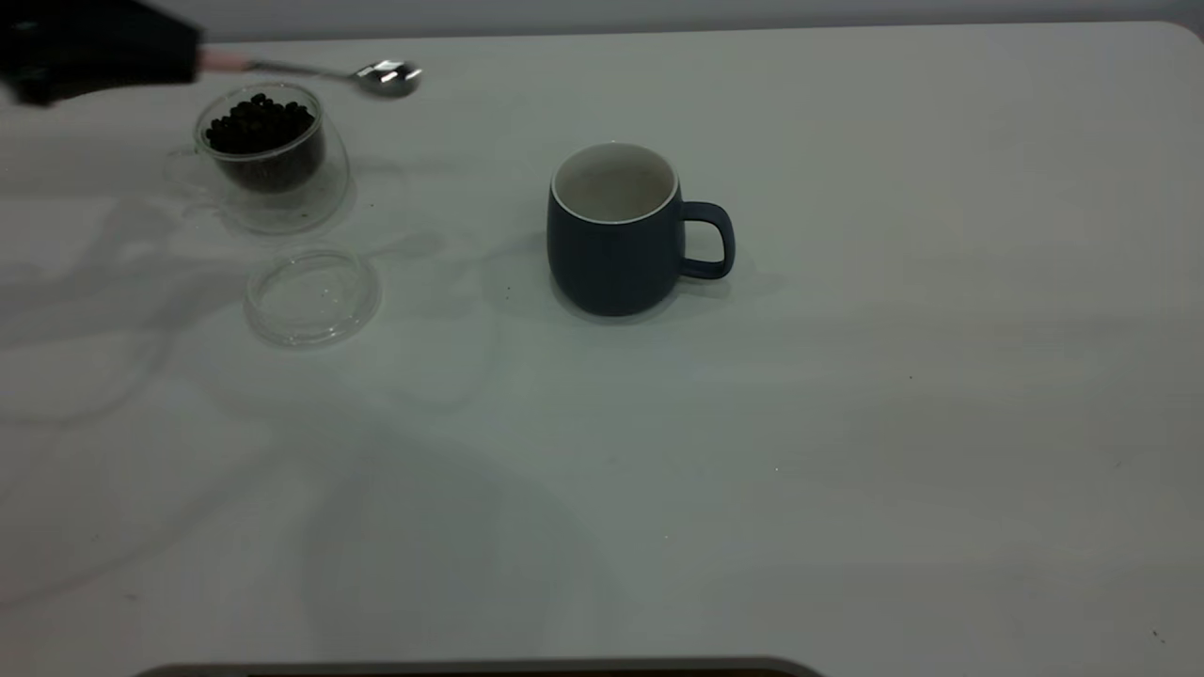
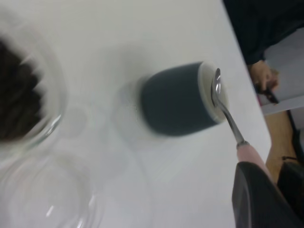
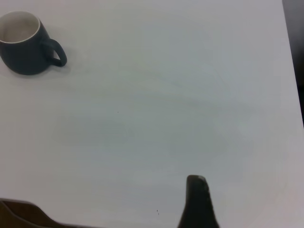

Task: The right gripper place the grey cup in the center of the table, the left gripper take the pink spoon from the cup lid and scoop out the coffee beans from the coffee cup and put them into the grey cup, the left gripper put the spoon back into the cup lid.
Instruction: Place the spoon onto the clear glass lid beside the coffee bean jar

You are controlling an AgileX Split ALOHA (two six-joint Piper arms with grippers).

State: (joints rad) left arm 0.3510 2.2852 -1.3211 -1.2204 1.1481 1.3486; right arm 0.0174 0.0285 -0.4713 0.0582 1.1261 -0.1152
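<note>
- spoon [image 1: 324, 71]: shiny metal bowl, pale pink handle, held up in the air level and sideways, bowl end aimed toward the mug side, past the glass cup [image 1: 273, 158]
- left hand [image 1: 99, 47], black and bulky, is clamped on the handle
- glass cup's full of dark beans [image 1: 260, 123], round clear lid [image 1: 312, 294] flat just beside it
- grey mug [image 1: 618, 229] mid-desk [image 1: 847, 423], handle pointing away from the cup
- right hand [image 3: 198, 204]: barely showing, well off from the mug, empty, can't tell if it's open or closed
</note>
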